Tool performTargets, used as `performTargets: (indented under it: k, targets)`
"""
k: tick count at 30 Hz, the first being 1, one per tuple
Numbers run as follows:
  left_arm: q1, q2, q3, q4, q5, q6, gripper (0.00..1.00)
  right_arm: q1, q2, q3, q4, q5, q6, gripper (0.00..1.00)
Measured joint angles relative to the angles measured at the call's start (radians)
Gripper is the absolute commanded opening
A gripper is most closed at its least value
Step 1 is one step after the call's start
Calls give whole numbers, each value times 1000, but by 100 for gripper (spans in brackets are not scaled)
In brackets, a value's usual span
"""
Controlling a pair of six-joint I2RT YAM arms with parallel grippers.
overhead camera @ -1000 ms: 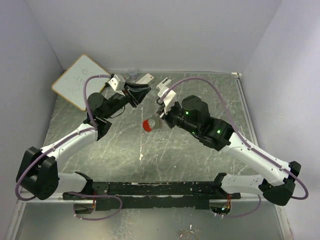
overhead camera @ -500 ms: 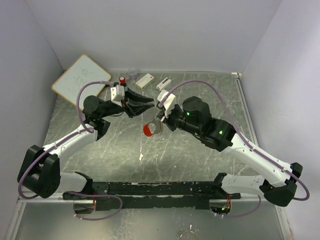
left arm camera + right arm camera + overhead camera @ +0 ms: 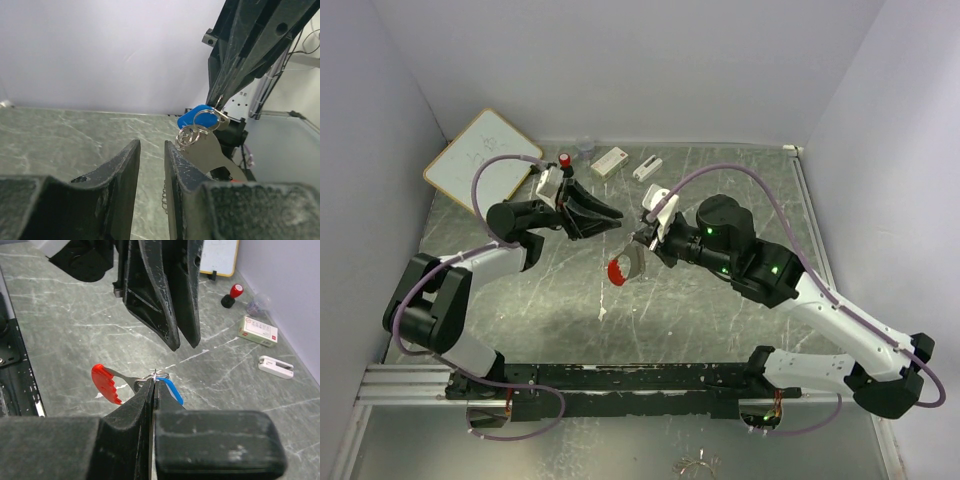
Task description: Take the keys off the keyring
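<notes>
My right gripper [image 3: 638,243] is shut on the thin silvery ring [image 3: 159,374] of the keyring and holds it above the table. The red curved piece [image 3: 618,270] hangs to its left, also in the right wrist view [image 3: 106,384]. A blue-headed key [image 3: 172,390] hangs on the other side of the fingers. In the left wrist view the ring [image 3: 200,127], the blue key head [image 3: 196,117] and a flat silvery blade [image 3: 210,152] hang just beyond my right finger. My left gripper [image 3: 612,214] is open by a narrow gap and empty, pointing at the ring from the left.
A whiteboard [image 3: 480,163] leans at the back left. A red-capped little bottle [image 3: 564,160], two white blocks [image 3: 609,160] [image 3: 646,168] and a small clear item [image 3: 585,147] lie along the back wall. Grey walls close in on three sides.
My left gripper has swung down and right toward the ring, its jaws barely wider. My right gripper has shifted slightly with the keyring.
</notes>
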Motion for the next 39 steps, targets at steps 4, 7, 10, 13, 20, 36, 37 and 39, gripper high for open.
performTargets:
  k: [4, 7, 10, 13, 20, 36, 37, 39]
  targets:
    - [-5, 10, 2, 4, 23, -57, 39, 0, 8, 0, -5, -33, -2, 0]
    - [-9, -10, 2, 6, 36, -73, 40, 0, 23, 6, -11, -48, -4, 0]
    - [-22, -34, 2, 8, 42, -82, 41, 0, 29, 6, -13, -59, -8, 0]
    - [-53, -40, 6, 9, 58, -87, 41, 0, 28, 6, -7, -62, -13, 0]
    - [-102, -40, 19, 10, 92, -88, 41, 0, 9, 6, 28, -51, -31, 0]
    - [-116, -24, 47, 10, 83, -87, 30, 0, 4, 5, 52, -34, -42, 0]
    - [-117, -24, 47, 10, 81, -87, 30, 0, 4, 5, 53, -32, -41, 0]
    - [-117, -24, 47, 10, 77, -87, 34, 0, 4, 5, 55, -28, -41, 0]
